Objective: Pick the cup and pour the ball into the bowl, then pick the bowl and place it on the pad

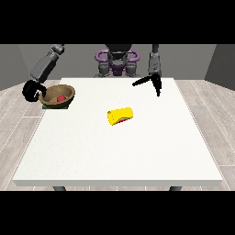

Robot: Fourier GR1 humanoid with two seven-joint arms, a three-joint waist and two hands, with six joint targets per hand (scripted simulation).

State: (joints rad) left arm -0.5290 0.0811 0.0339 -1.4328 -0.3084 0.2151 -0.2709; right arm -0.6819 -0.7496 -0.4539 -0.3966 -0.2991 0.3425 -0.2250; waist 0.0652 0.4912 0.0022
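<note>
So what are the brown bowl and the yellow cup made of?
The bowl looks like wood: plain brown, dull, no shine, though it could be brown plastic. The cup, lying on its side on the table, looks like plastic: bright, even yellow with a red patch on its outer side. Neither shows enough detail to be sure.

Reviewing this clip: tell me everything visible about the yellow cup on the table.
The yellow cup lies on its side near the middle of the white table, its length running roughly left to right across the view. It looks smooth and plain, with a red patch along its lower edge. Neither hand touches it; it lies apart from the brown bowl at the view's left, which holds a red ball.
</note>
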